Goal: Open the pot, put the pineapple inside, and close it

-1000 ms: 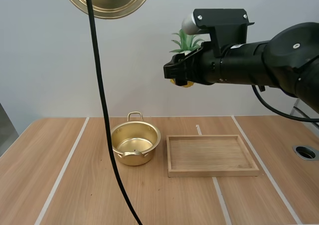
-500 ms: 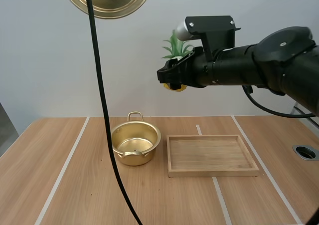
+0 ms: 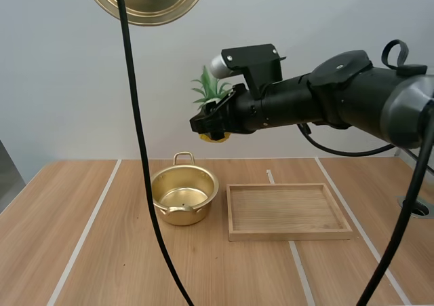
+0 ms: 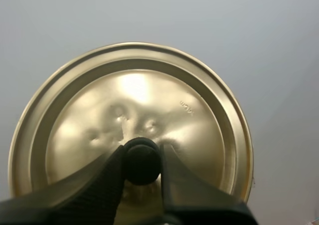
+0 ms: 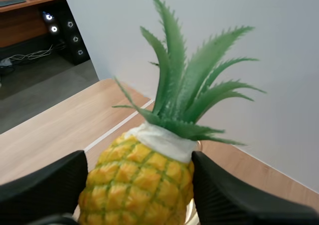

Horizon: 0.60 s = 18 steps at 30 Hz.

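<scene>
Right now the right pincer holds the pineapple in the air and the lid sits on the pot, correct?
No. The lid is off the pot: the left wrist view shows the left pincer holding it by its knob. The rest stands.

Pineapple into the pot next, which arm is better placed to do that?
Right, I think. The right jaws are shut on the pineapple, held high and nearly over the open pot. The left jaws pinch the knob of the lid, holding it up high, so that arm is busy.
</scene>
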Each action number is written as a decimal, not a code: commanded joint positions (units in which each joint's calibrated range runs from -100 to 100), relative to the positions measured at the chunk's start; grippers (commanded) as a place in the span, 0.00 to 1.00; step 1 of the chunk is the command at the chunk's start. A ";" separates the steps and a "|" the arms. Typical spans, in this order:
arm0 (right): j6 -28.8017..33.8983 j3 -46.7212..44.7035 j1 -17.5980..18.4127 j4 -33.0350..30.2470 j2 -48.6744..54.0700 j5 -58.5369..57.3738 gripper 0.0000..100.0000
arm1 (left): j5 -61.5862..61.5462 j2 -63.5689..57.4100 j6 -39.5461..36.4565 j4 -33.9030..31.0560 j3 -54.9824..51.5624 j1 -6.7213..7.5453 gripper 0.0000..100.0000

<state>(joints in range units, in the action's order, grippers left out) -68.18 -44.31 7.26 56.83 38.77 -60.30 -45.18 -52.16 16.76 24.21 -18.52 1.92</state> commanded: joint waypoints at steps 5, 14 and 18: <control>-2.64 -0.04 1.97 0.70 -4.91 2.20 0.00 | 2.06 -0.48 -0.50 0.40 0.55 0.15 0.00; -5.01 -0.04 7.56 0.59 -12.39 11.96 0.00 | 2.06 -0.48 -0.50 0.40 0.55 0.15 0.00; -6.20 -0.04 8.61 -0.22 -15.95 15.60 0.00 | 2.06 -0.48 -0.50 0.40 0.55 0.15 0.00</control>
<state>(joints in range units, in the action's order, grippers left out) -73.18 -44.31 15.37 56.94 24.10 -47.44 -45.18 -52.16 16.76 24.21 -18.52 1.92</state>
